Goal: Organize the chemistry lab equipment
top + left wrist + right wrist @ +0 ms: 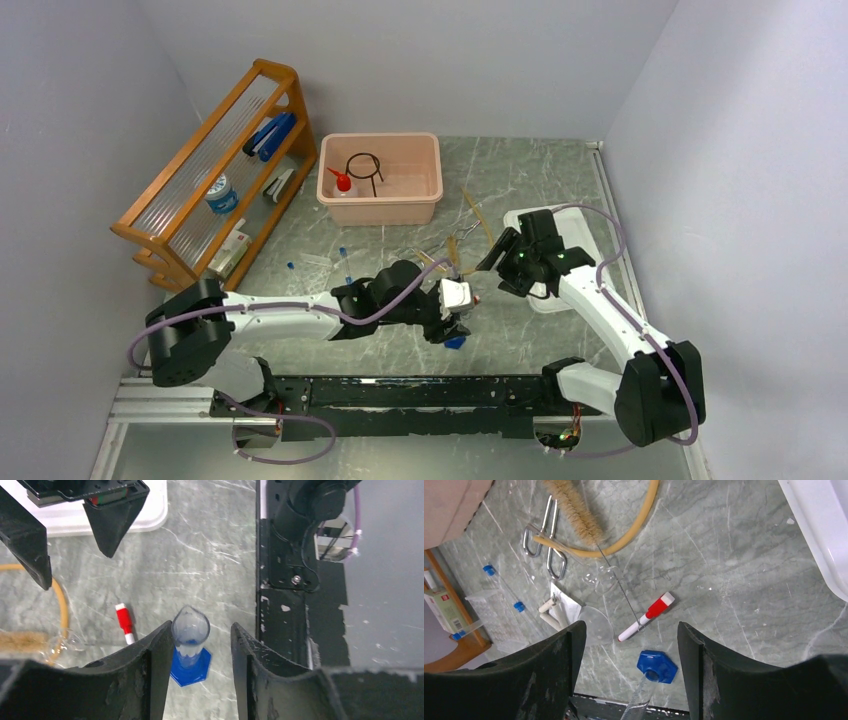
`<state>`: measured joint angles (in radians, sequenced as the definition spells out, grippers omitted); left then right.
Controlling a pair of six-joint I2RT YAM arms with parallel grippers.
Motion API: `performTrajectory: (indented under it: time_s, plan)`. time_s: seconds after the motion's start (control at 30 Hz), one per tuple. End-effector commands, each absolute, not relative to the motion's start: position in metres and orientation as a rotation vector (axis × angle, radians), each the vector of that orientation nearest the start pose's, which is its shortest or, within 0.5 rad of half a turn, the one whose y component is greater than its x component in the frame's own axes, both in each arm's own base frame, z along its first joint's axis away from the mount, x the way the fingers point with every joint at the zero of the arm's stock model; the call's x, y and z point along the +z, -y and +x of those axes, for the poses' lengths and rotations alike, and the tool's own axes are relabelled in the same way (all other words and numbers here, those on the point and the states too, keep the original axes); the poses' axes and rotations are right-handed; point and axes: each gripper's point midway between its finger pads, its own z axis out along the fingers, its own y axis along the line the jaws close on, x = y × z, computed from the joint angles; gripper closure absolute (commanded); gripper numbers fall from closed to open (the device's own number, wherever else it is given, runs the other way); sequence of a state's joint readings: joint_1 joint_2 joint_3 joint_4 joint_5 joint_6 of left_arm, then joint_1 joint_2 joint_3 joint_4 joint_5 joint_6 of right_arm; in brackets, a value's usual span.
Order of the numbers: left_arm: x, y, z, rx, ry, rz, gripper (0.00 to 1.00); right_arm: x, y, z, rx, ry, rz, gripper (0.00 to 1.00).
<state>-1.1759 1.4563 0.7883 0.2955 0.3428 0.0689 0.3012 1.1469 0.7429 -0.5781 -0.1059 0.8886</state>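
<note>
The blue-based thin cylinder [190, 632] stands upright on the table between my left gripper's [201, 627] open jaws, close against the left finger. In the top view the left gripper [455, 325] hangs over the blue base [455, 342] near the front edge. My right gripper [629, 627] is open and empty above the cylinder's base [657, 666] and a red-and-white marker [646, 617]. Amber tubing [624, 535], white triangles [556, 607], blue-capped tubes [519, 606] and the clear tube rack [494, 615] lie beyond. The red-capped squeeze bottle [343, 183] and black wire ring [364, 165] sit in the pink bin [425, 180].
A wooden slatted rack [215, 170] stands at the back left. A white tray [575, 230] lies under the right arm. A brush [574, 510], metal tongs [544, 545] and a clear funnel [594, 622] lie mid-table. The black base rail [280, 580] runs beside the cylinder.
</note>
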Motion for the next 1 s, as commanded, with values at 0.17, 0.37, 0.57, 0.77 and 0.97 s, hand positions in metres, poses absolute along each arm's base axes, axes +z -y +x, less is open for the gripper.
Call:
performTrajectory:
  time_s: [0.17,0.37,0.57,0.77,0.97]
  plan:
    - [0.156,0.436,0.136,-0.917,-1.388,1.368,0.64,0.106,-0.126,0.259,0.596,-2.480,0.699,0.30]
    - [0.161,0.436,0.138,-0.921,-1.401,1.345,0.81,0.115,-0.125,0.268,0.582,-2.449,0.612,0.30]
    - [0.214,0.432,0.152,-1.019,-1.428,1.184,0.83,0.168,-0.130,0.288,0.620,-2.271,0.286,0.30]
    - [0.281,0.399,0.207,-1.132,-1.466,0.916,0.84,0.241,-0.156,0.300,0.739,-1.993,-0.084,0.29]
    - [0.316,0.350,0.282,-1.120,-1.561,0.625,0.85,0.308,-0.189,0.300,0.853,-1.708,-0.448,0.29]
